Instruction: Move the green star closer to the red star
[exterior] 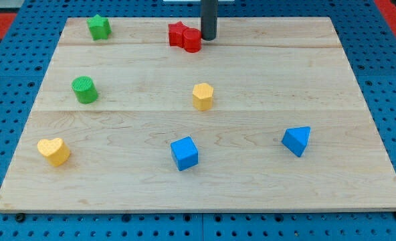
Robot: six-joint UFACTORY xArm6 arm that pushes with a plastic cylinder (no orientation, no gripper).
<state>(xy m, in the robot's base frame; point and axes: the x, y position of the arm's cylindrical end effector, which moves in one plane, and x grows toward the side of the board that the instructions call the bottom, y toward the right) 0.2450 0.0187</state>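
Blue cube (184, 152) sits nearest you at the view's bottom, with the yellow heart (53, 151) to its left and the blue triangular block (297, 140) to its right. Mid-board you have a green cylinder (85, 90) and a yellow hexagonal block (203, 96).

Task things: the green star (99, 27) is at the view's top left, near the board's (265, 201) far edge. The red star (178, 34) is well apart from it, top centre, touching a red cylinder (192, 40) on its right.

Tool state: no jaws to speak of — it's a bare rod, holding nothing. My tip (208, 38) stands just beside the red cylinder, on its right side (contact or a hair's gap, you cannot tell from this angle). It's on the wrong side of the red pair and nowhere near the green star.

Step in hand, as a judgement: approach only; the green star looks untouched. Next move calls for bringing the tip round to the green star's left side — clear of both red blocks — then pushing it rightward along the top toward the red star.

Counts: two green, two red, two yellow, two blue; eight blocks, one tip.
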